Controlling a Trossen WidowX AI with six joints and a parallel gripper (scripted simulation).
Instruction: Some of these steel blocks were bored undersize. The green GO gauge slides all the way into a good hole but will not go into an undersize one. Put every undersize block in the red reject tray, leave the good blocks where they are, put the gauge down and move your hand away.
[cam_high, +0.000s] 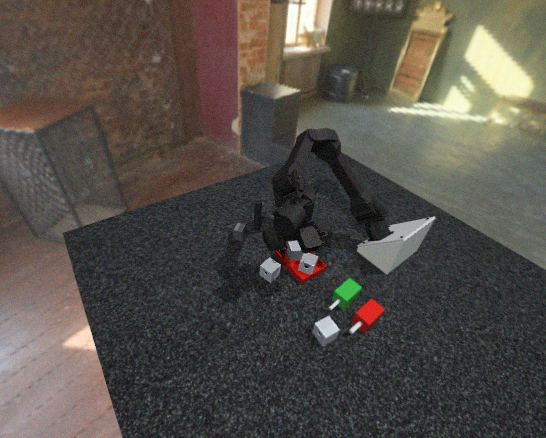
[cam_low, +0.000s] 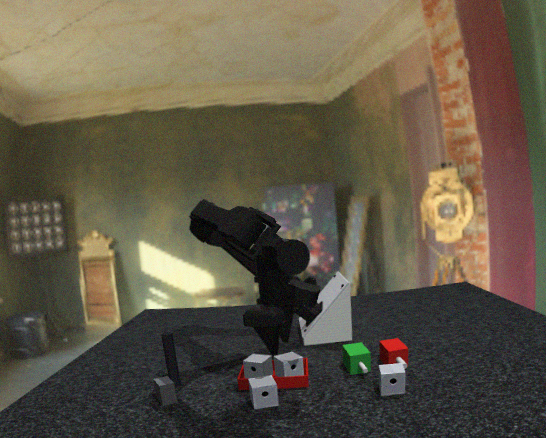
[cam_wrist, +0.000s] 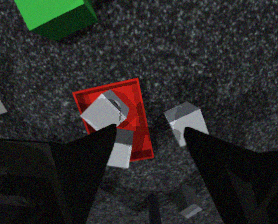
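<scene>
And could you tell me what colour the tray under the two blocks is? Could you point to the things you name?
Red (cam_high: 302, 280) (cam_low: 292, 382) (cam_wrist: 144, 120), clearest in wrist.

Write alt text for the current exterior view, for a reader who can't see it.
The black gripper is open above a red tray holding two bored steel blocks. Another block sits in front of the tray; a fourth stands right, near the green gauge and a red gauge.

Tray (cam_high: 303, 281) (cam_low: 292, 382) (cam_wrist: 144, 118) red; gauges one green (cam_high: 347, 293) (cam_low: 356, 358) (cam_wrist: 55, 15), one red (cam_high: 369, 315) (cam_low: 393, 352); arm (cam_high: 345, 175) (cam_low: 272, 280) black; tabletop (cam_high: 225, 360) (cam_low: 450, 320) (cam_wrist: 200, 50) dark, speckled grey.
</scene>
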